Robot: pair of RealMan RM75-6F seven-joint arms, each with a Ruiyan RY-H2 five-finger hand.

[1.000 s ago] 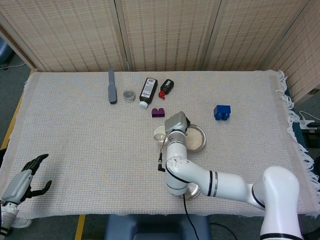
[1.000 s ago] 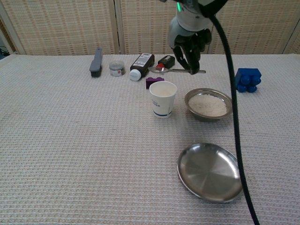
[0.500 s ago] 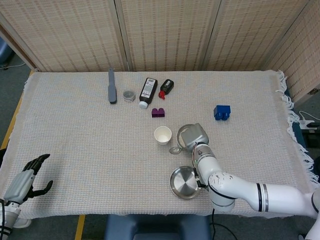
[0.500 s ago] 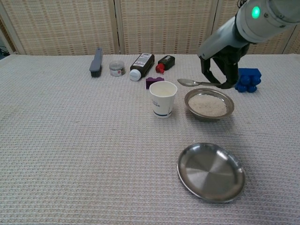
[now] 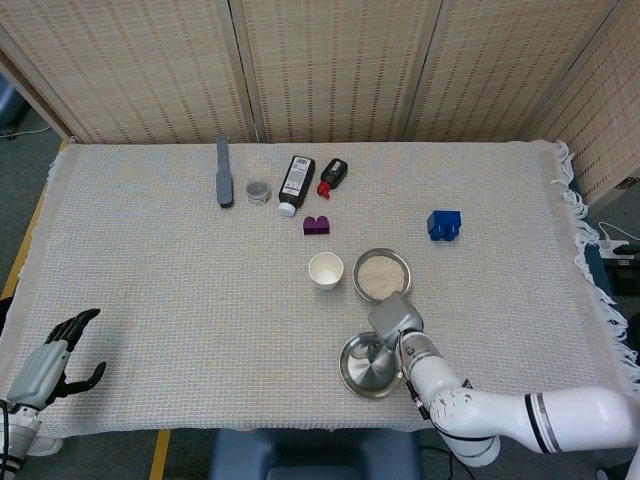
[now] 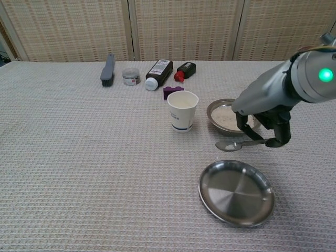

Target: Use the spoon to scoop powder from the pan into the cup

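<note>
Plainly, the greatest risk was judged to be the empty steel plate [image 6: 236,192], over whose rim the spoon [image 6: 236,144] was held by the right hand [image 6: 262,131], fingers pinched on its handle: powder could be tipped there. The pan [image 6: 216,109] and cup [image 6: 182,111] stood beyond it (cup left). The left hand [image 5: 55,352] was spread, idle.

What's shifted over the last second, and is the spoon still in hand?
The right hand still holds the spoon. It has carried it from above the cup, back over the pan, toward the robot and down; the bowl now hangs between the pan and the empty plate. Cup, pan, plate, the other table items and the left hand have not moved.
</note>
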